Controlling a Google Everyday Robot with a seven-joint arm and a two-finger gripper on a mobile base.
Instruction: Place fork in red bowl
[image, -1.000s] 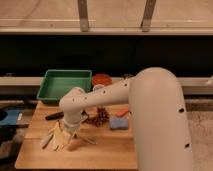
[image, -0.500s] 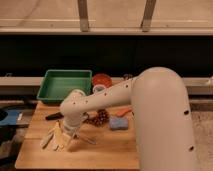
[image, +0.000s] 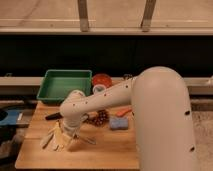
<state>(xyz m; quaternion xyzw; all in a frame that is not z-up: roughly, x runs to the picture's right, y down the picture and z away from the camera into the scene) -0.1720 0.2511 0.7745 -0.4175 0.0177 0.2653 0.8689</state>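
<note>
The red bowl (image: 102, 79) stands at the back of the wooden table (image: 110, 150), just right of the green tray. My gripper (image: 59, 137) is low over the front left of the table, at the end of the white arm (image: 100, 102) that reaches in from the right. A thin silvery piece that looks like the fork (image: 88, 139) lies on the table just right of the gripper. I cannot tell whether the gripper touches it. The bowl is well behind and to the right of the gripper.
A green rectangular tray (image: 64, 86) stands at the back left. A white cup (image: 99, 89) is in front of the red bowl. A black-handled utensil (image: 52, 116), a dark red bunch (image: 99, 118), a blue sponge (image: 118, 123) and an orange object (image: 124, 112) lie mid-table.
The arm and gripper have shifted only slightly near the table's front left. The objects have not moved.
</note>
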